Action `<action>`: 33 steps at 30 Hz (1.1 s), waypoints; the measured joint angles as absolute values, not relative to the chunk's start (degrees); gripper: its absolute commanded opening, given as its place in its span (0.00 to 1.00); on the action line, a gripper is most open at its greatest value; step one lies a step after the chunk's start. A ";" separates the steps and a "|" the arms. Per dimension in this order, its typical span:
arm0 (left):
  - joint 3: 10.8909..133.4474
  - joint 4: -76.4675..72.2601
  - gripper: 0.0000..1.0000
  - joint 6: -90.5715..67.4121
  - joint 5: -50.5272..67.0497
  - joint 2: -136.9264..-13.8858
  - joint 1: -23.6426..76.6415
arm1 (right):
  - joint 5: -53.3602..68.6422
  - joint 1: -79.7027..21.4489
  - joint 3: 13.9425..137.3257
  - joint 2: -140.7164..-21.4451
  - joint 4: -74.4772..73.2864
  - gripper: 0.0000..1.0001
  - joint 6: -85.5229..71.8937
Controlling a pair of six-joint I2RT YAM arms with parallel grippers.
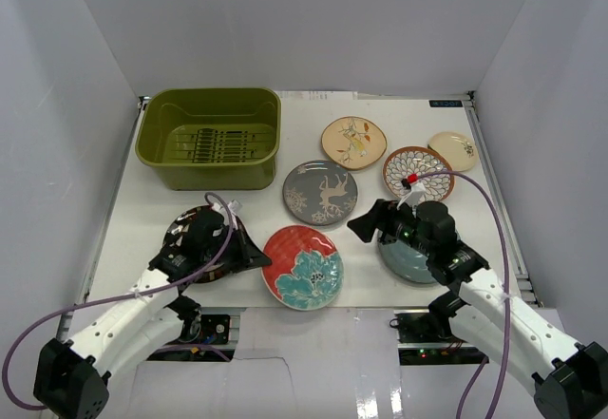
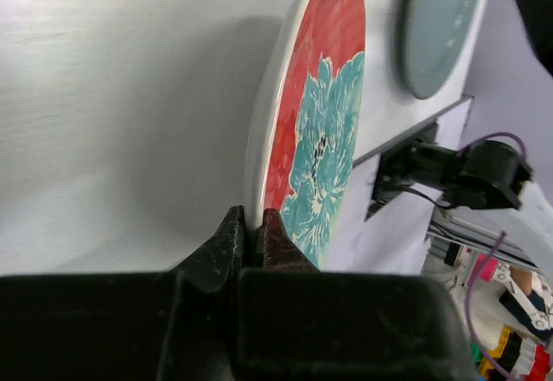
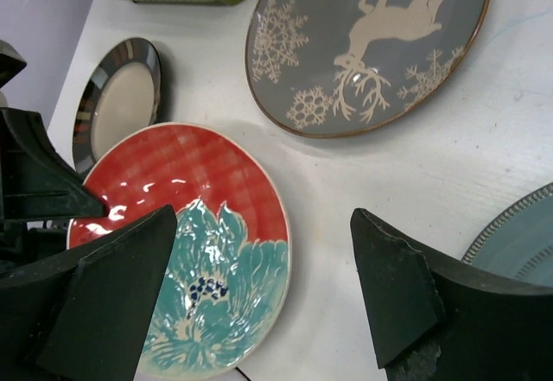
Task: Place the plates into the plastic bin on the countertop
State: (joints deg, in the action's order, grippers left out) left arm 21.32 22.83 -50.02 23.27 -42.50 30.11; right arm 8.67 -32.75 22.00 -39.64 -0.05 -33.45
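Your left gripper [image 1: 256, 257] is clamped on the left rim of the round red ceramic plate with a teal flower [image 1: 302, 267]. The plate is held up above the near edge of the flat white countertop [image 1: 142, 212], just beside the round grey deer plate [image 1: 320, 192]. The olive-green rectangular plastic bin [image 1: 209, 167] stands far left, with a dark patterned plate before it. Your right gripper [image 1: 364, 222] hangs near the plate, jaws spread wide. The left wrist view shows the fingers [image 2: 229, 243] pinching the pale rim. The right wrist view shows a dark-rimmed cream plate [image 3: 121, 104].
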 measured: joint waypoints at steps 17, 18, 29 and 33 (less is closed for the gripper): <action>57.80 21.30 0.00 -48.14 20.64 -56.42 22.94 | 3.60 -32.16 30.22 -28.69 -8.12 0.83 -32.34; 59.57 20.34 0.00 -48.42 22.52 -58.85 19.57 | 3.68 -32.16 30.22 -28.88 -8.99 0.83 -32.14; 69.49 11.64 0.00 -52.12 24.88 -79.57 -9.61 | 6.44 -32.14 30.22 -31.40 -12.62 0.84 -29.54; 70.81 12.75 0.00 -50.78 23.09 -83.02 -11.68 | 8.08 -32.14 30.15 -33.39 -12.19 0.84 -29.15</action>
